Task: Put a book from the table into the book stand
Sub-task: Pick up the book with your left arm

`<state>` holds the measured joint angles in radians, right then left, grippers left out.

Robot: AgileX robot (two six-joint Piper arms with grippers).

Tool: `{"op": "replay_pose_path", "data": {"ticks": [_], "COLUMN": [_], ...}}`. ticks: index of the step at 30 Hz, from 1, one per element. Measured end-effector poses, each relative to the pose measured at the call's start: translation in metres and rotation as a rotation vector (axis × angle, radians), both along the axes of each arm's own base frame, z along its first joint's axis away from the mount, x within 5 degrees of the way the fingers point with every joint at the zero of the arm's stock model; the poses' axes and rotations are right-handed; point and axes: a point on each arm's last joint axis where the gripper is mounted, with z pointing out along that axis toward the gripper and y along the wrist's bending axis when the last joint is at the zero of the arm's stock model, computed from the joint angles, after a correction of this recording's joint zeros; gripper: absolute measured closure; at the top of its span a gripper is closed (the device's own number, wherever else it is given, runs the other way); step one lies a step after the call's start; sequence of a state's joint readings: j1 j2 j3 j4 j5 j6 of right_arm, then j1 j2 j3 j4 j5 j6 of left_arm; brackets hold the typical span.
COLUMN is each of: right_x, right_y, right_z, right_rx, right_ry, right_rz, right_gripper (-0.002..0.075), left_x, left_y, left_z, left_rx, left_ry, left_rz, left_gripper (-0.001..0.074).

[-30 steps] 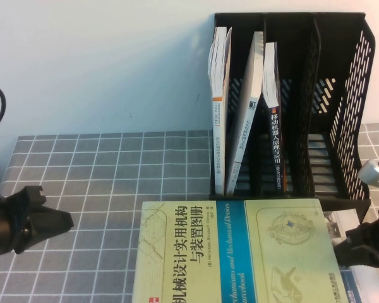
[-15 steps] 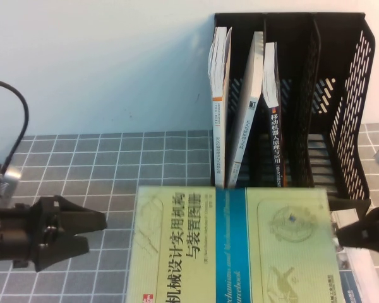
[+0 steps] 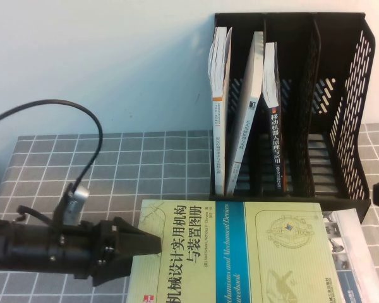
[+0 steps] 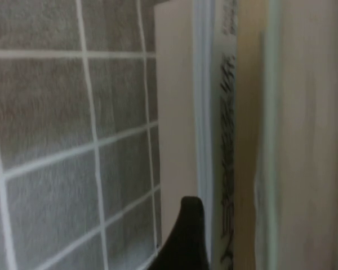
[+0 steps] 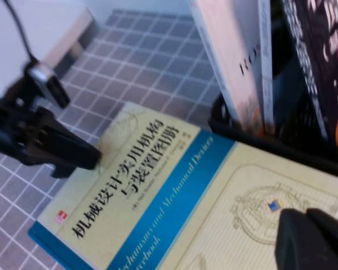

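Since half a second ago, the left gripper point(image 3: 153, 243) has slid to the right across the table point(image 3: 114, 164), and its tip is now at the left edge of the book point(image 3: 240, 252). Its fingers look pressed together in a point at that edge, holding nothing. The right gripper point(image 5: 312, 239) has pulled away to the right. In the high view only a dark bit of it shows at the right side, and I cannot tell if its fingers are apart or together.

The big yellow-green book with the blue band lies flat on top of other books, just in front of the book stand point(image 3: 350, 101). It looks a little lower than before, and the white book under it point(image 3: 350, 252) now shows along its right side. Three thinner books point(image 3: 243, 107) stand upright in the left slots of the black stand.
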<state>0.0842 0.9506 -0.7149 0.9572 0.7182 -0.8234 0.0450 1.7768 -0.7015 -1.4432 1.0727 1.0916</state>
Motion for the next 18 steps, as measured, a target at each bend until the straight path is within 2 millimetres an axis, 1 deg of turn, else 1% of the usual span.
{"op": "replay_pose_path", "data": {"ticks": [5,6,7,8,9,10,11,15,18], "right_x": [-0.012,-0.012,-0.012,-0.012,-0.012,-0.012,-0.012,-0.012,-0.012], "right_y": [-0.001,-0.001,-0.001,-0.002,-0.002,-0.002,-0.002,-0.002,-0.002], "right_z": [0.01,0.01,0.01,0.009,0.009,0.009,0.009,0.009,0.009], "right_rx": [-0.005,-0.01,-0.016,-0.023,-0.027,-0.03,-0.031,-0.036,-0.037], "right_ry": [-0.067,-0.071,-0.071,-0.071,-0.072,-0.072,-0.072,-0.072,-0.073], "right_rz": [0.006,0.008,0.008,0.009,0.01,0.01,0.01,0.011,0.011], "right_gripper": [0.0729,0.0729,0.0729,0.0729,0.0729,0.0729,0.0729,0.0729,0.0729], "left_x": [0.003,0.004,0.004,0.004,0.004,0.004,0.005,0.006,0.005], "left_y": [-0.014,-0.017,-0.02,-0.021,-0.022,-0.023,-0.023,-0.024,-0.024], "left_z": [-0.015,-0.017,-0.019,-0.02,-0.02,-0.019,-0.017,-0.016,-0.008], "left_rx": [-0.069,-0.079,-0.089,-0.094,-0.102,-0.121,-0.147,-0.16,-0.151], "left_ry": [0.032,0.027,0.029,0.028,0.028,0.024,0.024,0.023,0.005], "left_rz": [-0.021,-0.027,-0.032,-0.032,-0.031,-0.031,-0.028,-0.021,-0.021], "left_gripper": [0.0122,0.0129,0.0153,0.0204,0.0288,0.0397,0.0447,0.0447,0.0447]}}
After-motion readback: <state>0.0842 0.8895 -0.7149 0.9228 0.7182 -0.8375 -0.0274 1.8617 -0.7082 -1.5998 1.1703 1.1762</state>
